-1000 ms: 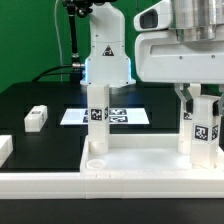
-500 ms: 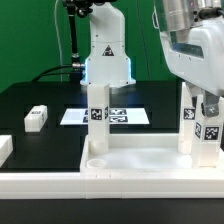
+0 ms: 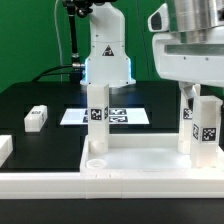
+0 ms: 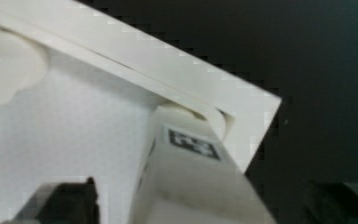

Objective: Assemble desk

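Observation:
The white desk top (image 3: 140, 160) lies at the front of the table, rim up. One white tagged leg (image 3: 97, 125) stands upright in its corner on the exterior view's left. A second tagged leg (image 3: 203, 130) stands in the corner on the exterior view's right. My gripper (image 3: 201, 100) hangs over this leg with a finger on each side of its upper end. In the wrist view the leg (image 4: 190, 175) runs between my dark fingers (image 4: 69, 205), with a gap showing beside it, so my gripper (image 4: 197, 205) is open. The desk top (image 4: 87, 130) fills the left part of that view.
A loose leg (image 3: 36, 118) lies on the black table at the exterior view's left, and another white piece (image 3: 5, 148) sits at the left edge. The marker board (image 3: 125, 116) lies behind the desk top. The arm's white base (image 3: 105, 50) stands at the back.
My wrist twisted about the right leg half a second ago and has now turned partly back, with my gripper opening wider. The leg stays upright in its corner. Nothing else moved.

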Controlling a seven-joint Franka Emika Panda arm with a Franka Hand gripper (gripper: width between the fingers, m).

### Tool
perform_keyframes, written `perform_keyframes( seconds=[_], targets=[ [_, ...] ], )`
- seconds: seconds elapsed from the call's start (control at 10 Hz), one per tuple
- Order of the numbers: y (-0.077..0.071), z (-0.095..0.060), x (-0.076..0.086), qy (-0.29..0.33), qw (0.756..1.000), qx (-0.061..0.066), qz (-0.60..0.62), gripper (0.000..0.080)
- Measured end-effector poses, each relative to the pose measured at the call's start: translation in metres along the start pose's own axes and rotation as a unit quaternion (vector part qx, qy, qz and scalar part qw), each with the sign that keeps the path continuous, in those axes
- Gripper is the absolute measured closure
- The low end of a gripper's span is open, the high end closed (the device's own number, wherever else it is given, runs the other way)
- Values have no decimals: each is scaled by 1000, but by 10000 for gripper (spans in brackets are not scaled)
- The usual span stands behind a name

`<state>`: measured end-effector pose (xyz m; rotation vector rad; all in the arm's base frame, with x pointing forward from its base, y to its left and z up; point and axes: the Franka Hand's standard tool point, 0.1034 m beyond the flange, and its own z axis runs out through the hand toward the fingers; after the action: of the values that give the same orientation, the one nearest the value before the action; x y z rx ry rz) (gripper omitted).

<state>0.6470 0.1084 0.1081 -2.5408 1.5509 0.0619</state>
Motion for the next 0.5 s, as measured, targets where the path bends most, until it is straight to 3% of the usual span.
perform_keyframes(
  seconds=[0.3,0.4,0.5],
  targets=[
    [1,0,2,2,995,-2,-100,152],
    [1,0,3,5,986,-4,-164,152],
    [-1,-1,4,11,958,-8,-285,151]
  ],
)
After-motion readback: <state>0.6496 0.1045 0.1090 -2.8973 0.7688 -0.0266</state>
